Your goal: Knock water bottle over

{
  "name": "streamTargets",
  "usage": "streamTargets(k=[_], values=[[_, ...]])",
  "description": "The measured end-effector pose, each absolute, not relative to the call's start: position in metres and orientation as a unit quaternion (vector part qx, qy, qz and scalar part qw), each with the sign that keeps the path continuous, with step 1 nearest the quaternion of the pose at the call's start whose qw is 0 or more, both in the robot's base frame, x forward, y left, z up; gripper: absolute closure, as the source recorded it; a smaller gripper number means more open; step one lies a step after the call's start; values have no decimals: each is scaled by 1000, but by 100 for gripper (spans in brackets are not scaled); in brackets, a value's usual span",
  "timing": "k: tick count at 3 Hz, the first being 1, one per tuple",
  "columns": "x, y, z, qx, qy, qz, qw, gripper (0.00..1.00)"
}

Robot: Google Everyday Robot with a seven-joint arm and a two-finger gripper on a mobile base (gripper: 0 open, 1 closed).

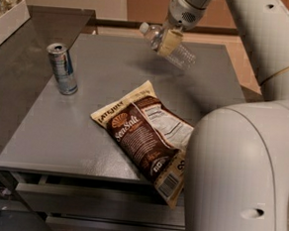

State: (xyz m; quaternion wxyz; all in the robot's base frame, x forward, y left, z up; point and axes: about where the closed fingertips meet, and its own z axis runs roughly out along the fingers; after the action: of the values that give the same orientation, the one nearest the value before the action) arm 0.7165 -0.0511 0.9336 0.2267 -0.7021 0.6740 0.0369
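The water bottle [182,55] is a clear ribbed plastic bottle with a white cap. It hangs tilted above the far part of the grey table [59,131], cap pointing up and left, base down and right. My gripper [168,42] reaches in from the top and is shut around the bottle's middle, with a cream-coloured finger [171,38] across it. The bottle's shadow falls on the table just below it.
A silver-blue drink can [62,68] stands upright at the table's left. A brown and cream Sea Salt chip bag [146,132] lies flat at the middle front, overhanging the front edge. My white arm fills the right side. A white bin [7,21] sits at far left.
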Motion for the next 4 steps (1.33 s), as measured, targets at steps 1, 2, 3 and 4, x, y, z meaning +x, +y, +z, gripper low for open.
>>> streamTargets(k=[1,2,3,4], values=[[716,-50,926,-715,668,23,207,82],[714,-49,914,-727,661,16,186,58],[712,-49,900,-734,658,14,168,36],[709,-48,886,-739,656,16,152,12]])
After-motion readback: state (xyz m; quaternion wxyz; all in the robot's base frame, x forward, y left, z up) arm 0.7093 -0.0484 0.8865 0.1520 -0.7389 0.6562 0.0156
